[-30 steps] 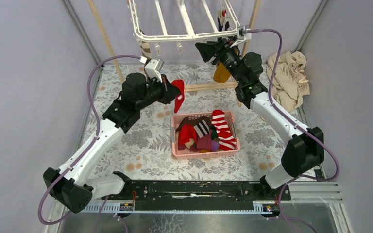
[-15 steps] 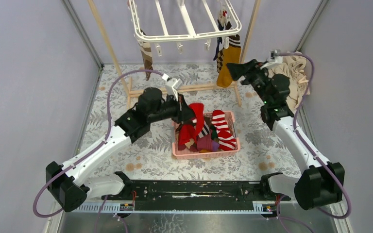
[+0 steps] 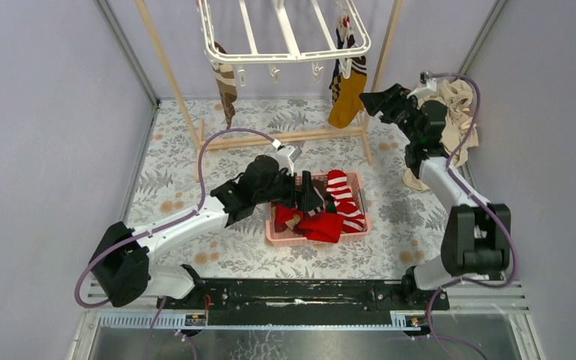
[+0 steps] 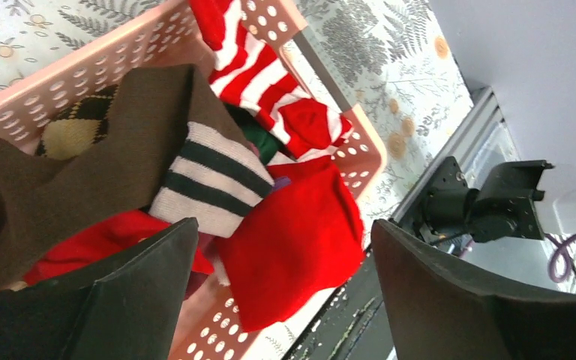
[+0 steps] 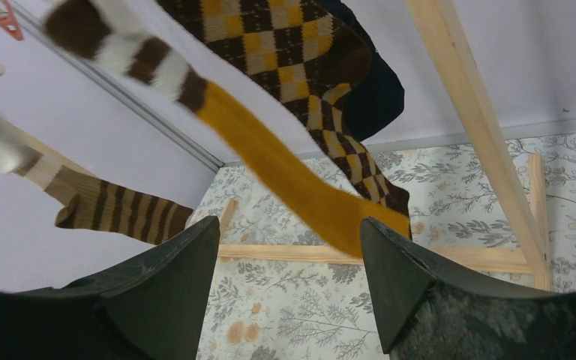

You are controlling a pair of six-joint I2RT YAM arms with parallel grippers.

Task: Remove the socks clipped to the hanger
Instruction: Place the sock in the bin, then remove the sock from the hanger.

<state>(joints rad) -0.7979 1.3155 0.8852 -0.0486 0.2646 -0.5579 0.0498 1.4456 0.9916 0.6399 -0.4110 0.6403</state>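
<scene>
The white hanger (image 3: 285, 54) hangs at the top centre. A brown striped sock (image 3: 226, 84) is clipped at its left, and a mustard sock (image 3: 345, 101) with a dark argyle sock (image 5: 300, 60) at its right. My left gripper (image 3: 311, 196) is open low over the pink basket (image 3: 279, 234). A red sock (image 4: 292, 240) lies loose below its spread fingers, draped over the basket's near rim. My right gripper (image 3: 371, 101) is open just right of the mustard sock (image 5: 285, 172), whose toe hangs close in front of the right finger (image 5: 420, 292). Nothing sits between the jaws.
The basket holds several socks, among them a red-and-white striped one (image 4: 251, 67) and a black-and-white one (image 4: 210, 172). A wooden pole frame (image 3: 172, 71) carries the hanger, and its base bar crosses the floor (image 5: 360, 253). A beige cloth (image 3: 457, 112) lies behind my right arm.
My left gripper carried the red sock right and down to the basket, then opened and let it drop. My right arm pulled back right from the hanger, still open.
</scene>
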